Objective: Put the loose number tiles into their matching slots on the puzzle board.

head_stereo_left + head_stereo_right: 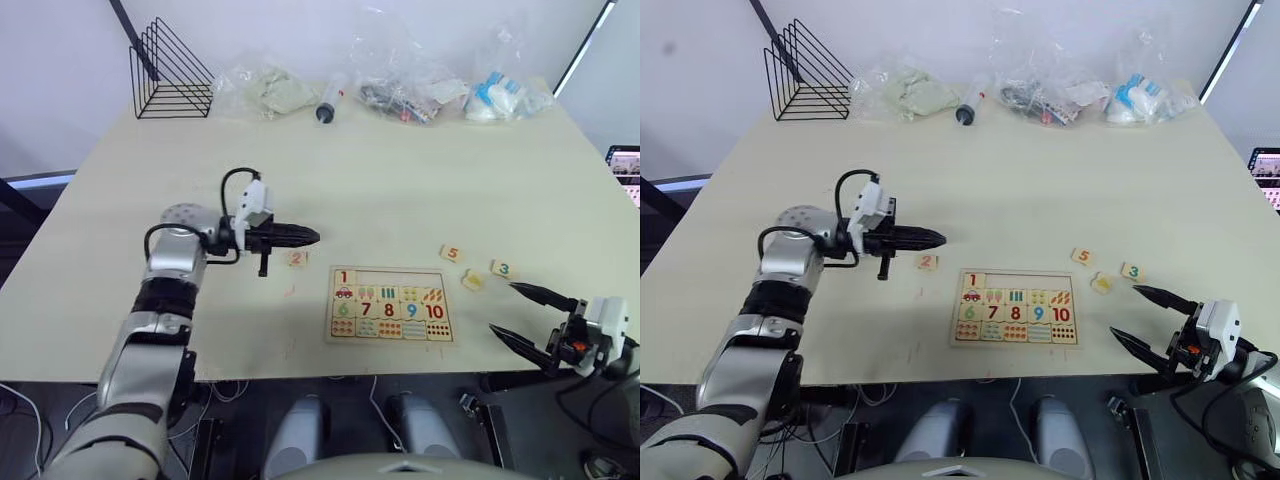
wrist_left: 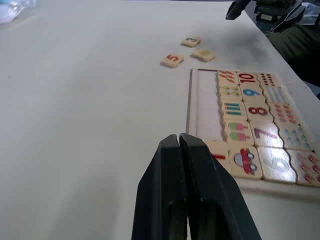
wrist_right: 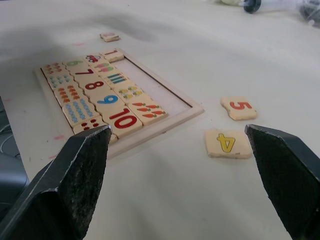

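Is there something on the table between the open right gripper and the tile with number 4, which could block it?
Nothing visible blocks it. The right gripper is open, and the 4 tile lies on bare table just ahead between its fingers. The 5 tile lies beyond it, and the puzzle board lies off to one side.

The puzzle board (image 1: 390,305) lies flat, tile 1 (image 1: 344,277) seated in its top row. Tile 2 (image 1: 297,258) lies near the left fingers (image 1: 305,237); tiles 5 (image 1: 451,254), 4 (image 1: 472,281) and 3 (image 1: 503,268) lie near the right fingers (image 1: 530,292).
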Controlling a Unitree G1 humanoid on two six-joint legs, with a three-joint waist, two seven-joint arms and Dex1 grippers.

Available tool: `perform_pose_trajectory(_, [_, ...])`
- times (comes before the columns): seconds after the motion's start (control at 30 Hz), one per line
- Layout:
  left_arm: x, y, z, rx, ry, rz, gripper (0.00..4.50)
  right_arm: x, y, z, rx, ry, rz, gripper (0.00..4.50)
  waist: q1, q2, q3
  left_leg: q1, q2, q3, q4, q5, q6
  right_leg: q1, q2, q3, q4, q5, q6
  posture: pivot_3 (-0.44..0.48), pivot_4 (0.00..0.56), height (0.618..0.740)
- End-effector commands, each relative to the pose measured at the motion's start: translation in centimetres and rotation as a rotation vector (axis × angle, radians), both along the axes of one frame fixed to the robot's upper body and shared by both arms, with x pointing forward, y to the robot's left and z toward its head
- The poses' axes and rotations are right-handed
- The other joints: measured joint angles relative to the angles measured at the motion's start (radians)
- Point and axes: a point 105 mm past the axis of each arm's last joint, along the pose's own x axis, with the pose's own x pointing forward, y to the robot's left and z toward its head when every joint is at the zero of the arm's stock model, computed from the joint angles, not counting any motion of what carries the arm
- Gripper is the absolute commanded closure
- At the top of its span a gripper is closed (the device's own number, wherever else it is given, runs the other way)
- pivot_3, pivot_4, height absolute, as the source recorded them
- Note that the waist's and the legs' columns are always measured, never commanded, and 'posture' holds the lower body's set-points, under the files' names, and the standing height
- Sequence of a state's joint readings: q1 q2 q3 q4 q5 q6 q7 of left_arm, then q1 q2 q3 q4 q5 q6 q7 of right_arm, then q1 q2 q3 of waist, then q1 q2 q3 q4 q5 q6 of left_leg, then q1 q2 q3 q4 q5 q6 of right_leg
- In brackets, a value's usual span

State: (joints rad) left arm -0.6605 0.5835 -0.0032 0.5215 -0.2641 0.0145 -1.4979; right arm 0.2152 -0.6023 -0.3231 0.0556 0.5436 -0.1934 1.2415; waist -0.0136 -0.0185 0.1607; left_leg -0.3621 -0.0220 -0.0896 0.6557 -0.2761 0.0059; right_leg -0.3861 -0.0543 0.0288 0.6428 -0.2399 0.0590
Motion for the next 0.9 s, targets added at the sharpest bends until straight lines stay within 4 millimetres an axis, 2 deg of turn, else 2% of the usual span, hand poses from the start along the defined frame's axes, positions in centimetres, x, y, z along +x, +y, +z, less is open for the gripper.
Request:
perform_pose_trajectory(0.03, [-0.6, 2.0, 1.2, -0.019, -0.078, 0.086, 4.39, -0.2, -0.8, 0.4, -0.02, -0.019, -0.019, 0.0, 0.0, 0.0, 0.0, 0.0, 0.001, 0.0, 0.0, 0.0, 0.0, 0.0, 0.0, 0.0, 0.0, 0.0, 0.0, 0.0, 0.15, 0.74])
perform_pose_trajectory(0.07, [-0.6, 2.4, 1.3, -0.035, -0.079, 0.12, 4.39, -0.2, -0.8, 0.4, -0.019, -0.019, -0.02, 0.0, 0.0, 0.0, 0.0, 0.0, 0.001, 0.0, 0.0, 0.0, 0.0, 0.0, 0.0, 0.0, 0.0, 0.0, 0.0, 0.0, 0.15, 0.74])
perform_pose_trajectory(0.17, [-0.9, 3.3, 1.7, -0.056, -0.088, 0.2, 3.57, 0.2, -1.3, 0.6, -0.018, -0.028, -0.066, 0.0, 0.002, 0.0, 0.0, 0.0, 0.002, 0.0, 0.0, 0.0, 0.0, 0.0, 0.0, 0.001, 0.0, 0.0, 0.0, 0.0, 0.15, 0.74])
perform_pose_trajectory(0.4, [-3.9, 6.1, 0.3, -0.087, -0.039, 0.377, 0.05, 0.5, -3.0, 0.1, -0.018, 0.028, -0.198, 0.0, -0.001, 0.001, 0.0, 0.001, 0.005, 0.002, -0.002, 0.0, 0.0, 0.0, -0.001, 0.003, -0.001, 0.0, 0.0, 0.0, 0.15, 0.74])
perform_pose_trajectory(0.5, [-5.6, 7.1, -1.4, -0.077, -0.009, 0.448, 0.05, 0.6, -3.4, 0.1, -0.026, 0.016, -0.229, 0.0, 0.001, 0.001, 0.0, 0.002, 0.006, 0.002, -0.003, 0.0, 0.0, -0.001, -0.001, 0.003, -0.001, 0.0, -0.001, 0.0, 0.15, 0.74])
perform_pose_trajectory(0.77, [-8.4, 8.6, -2.8, -0.084, 0.023, 0.576, 0.05, 0.4, -4.2, 0.1, -0.025, 0.028, -0.244, 0.0, 0.005, 0.002, -0.001, 0.002, 0.006, 0.004, -0.002, 0.0, 0.0, 0.0, -0.001, 0.004, -0.001, 0.0, -0.001, 0.0, 0.15, 0.74])
perform_pose_trajectory(0.9, [-9.7, 9.9, -3.9, -0.059, 0.042, 0.662, 0.05, 0.5, -4.9, 0.1, -0.031, 0.029, -0.265, 0.0, 0.002, 0.002, -0.001, 0.002, 0.007, 0.005, -0.002, 0.0, 0.0, 0.0, -0.001, 0.005, -0.002, -0.001, -0.002, 0.0, 0.15, 0.74])
